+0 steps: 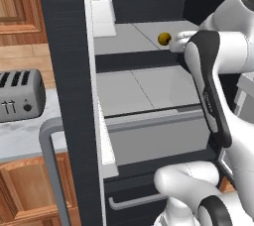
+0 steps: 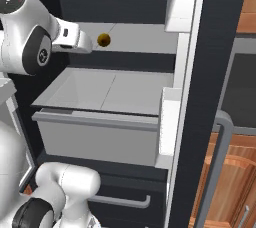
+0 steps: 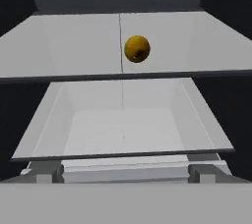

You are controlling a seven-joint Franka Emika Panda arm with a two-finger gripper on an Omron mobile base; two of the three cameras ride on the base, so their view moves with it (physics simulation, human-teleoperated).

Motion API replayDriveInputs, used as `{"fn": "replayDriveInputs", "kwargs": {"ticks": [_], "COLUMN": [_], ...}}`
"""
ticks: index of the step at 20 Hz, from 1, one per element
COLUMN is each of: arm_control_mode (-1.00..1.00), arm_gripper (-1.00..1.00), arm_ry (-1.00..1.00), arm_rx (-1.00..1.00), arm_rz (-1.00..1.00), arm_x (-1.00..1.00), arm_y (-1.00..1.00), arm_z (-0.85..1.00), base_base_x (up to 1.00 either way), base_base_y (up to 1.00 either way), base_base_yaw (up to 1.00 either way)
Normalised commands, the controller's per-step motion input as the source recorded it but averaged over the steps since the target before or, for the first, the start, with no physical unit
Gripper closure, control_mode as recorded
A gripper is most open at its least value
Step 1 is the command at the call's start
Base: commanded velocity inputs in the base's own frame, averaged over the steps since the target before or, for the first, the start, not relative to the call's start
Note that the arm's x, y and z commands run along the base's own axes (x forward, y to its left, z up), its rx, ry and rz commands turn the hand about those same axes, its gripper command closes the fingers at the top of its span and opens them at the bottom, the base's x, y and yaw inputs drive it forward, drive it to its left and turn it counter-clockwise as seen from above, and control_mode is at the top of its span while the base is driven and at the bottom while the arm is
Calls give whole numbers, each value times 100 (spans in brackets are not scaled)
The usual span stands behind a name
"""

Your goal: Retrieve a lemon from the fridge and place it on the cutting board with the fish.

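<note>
The fridge stands open, its black door edge near me. A small yellow-olive lemon rests alone on the upper grey-white shelf; it appears again as the lemon and the lemon. My gripper is open, its fingertips set wide apart, and it faces the lemon from a short way in front of the shelf edge, with nothing between them. My white hand sits just in front of the fruit. The cutting board and the fish are out of view.
Below the shelf sits a wide open grey bin with a drawer front under it. The door shelves jut in on the right. A silver toaster stands on the marble counter left of the fridge, above wooden cabinets.
</note>
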Motion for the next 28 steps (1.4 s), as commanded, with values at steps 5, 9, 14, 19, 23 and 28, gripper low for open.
{"fn": "replayDriveInputs", "kwargs": {"ticks": [5,9,14,19,23,28], "arm_control_mode": [-100,-100,-100,-100,-100,-100], "arm_gripper": [-100,-100,-100,-100,-100,-100], "arm_ry": [-5,-9,-1,8,7,0], "arm_rx": [3,0,0,0,0,0], "arm_rz": [-5,-4,0,0,0,0], "arm_x": [46,18,18,31,47,28], "arm_y": [0,0,0,-1,-3,-11], "arm_z": [-8,-15,-1,5,14,-1], "base_base_x": [0,0,0,0,0,0], "base_base_y": [0,0,0,0,0,0], "base_base_yaw": [0,0,0,0,0,0]}}
